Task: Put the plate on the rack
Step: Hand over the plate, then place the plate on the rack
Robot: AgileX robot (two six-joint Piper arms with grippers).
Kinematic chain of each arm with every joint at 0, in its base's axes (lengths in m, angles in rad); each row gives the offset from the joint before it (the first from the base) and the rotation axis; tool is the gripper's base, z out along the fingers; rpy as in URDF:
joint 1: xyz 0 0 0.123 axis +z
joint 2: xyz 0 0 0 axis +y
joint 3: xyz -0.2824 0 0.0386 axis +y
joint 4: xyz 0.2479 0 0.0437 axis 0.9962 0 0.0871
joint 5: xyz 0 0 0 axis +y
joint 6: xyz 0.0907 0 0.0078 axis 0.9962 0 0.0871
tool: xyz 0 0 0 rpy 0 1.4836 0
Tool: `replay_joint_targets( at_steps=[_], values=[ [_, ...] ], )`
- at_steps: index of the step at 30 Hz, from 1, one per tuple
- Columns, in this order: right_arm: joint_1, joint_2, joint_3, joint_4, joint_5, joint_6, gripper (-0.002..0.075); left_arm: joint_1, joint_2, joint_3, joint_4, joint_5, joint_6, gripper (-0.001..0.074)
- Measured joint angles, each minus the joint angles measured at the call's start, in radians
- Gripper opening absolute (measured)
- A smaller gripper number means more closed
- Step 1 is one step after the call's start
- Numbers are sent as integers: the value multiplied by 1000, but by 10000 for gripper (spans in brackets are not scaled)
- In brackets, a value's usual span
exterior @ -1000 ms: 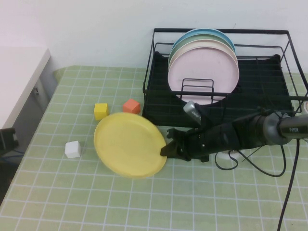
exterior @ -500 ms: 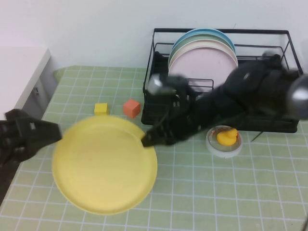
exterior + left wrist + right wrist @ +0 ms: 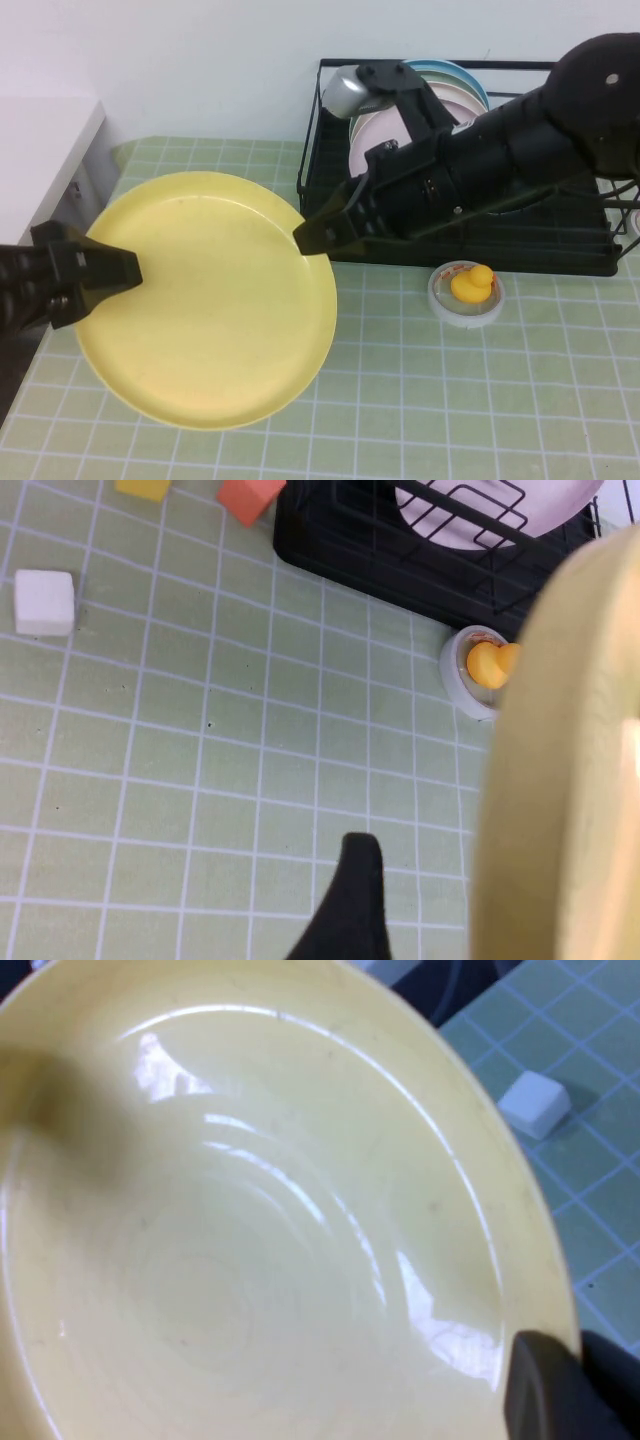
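The yellow plate [image 3: 210, 300] hangs in the air over the left half of the table, its inside facing up. My right gripper [image 3: 312, 236] is shut on the plate's right rim, just in front of the rack [image 3: 560, 252]. In the right wrist view the plate [image 3: 250, 1260] fills the picture, with the right gripper [image 3: 578, 1375] pinching its edge. My left gripper [image 3: 128, 268] is open at the plate's left rim. The left wrist view shows the plate's edge [image 3: 560, 780] close beside one black finger [image 3: 355, 890]; the other finger is hidden.
The rack holds a pink plate [image 3: 372, 140] and others standing behind it. A small dish with a yellow duck [image 3: 470, 285] sits in front of the rack. On the green mat under the plate lie a white cube [image 3: 45, 602], an orange cube [image 3: 250, 495] and a yellow cube [image 3: 145, 488].
The right arm has lifted the plate off the table, up and to the left. The left gripper has come into view, opened, and now stands at the plate's left rim.
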Motion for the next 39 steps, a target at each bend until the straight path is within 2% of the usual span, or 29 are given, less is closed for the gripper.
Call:
replay_joint_targets(
  at_steps=[3, 5, 8, 11, 13, 19, 21, 25, 29, 31, 36, 39],
  values=[
    [0, -16, 0, 18, 4, 2, 12, 0, 8, 0, 0, -5, 5, 591],
    [0, -29, 0, 24, 4, 2, 12, 0, 16, 0, -1, -8, 16, 542],
    [0, -41, 0, 29, 4, -8, 12, 0, 34, 0, -12, -12, 42, 389],
    [0, -42, 0, 26, 16, -26, 12, 0, 48, 0, -58, -12, 101, 156],
    [-2, -42, 0, 12, 18, -33, 12, 0, 50, 0, -118, -12, 164, 88],
    [-11, -41, -2, -8, 38, -77, 14, 4, 57, 0, -215, -22, 399, 90],
    [-15, -41, -9, -23, 63, -80, 37, 5, 63, 2, -246, -23, 491, 90],
    [-20, -41, -60, -52, 133, -65, 181, 8, 73, 2, -305, -44, 660, 90],
    [-37, -41, -137, -77, 215, 46, 372, 8, 74, 2, -367, -90, 863, 90],
    [-56, -48, -181, -106, 261, 102, 419, 3, 79, 2, -398, -121, 991, 90],
    [-126, -98, -293, -207, 421, 192, 440, 2, 101, 4, -551, -268, 1373, 90],
    [-161, -141, -310, -277, 456, 210, 347, 2, 140, 4, -781, -353, 1690, 90]
  ],
)
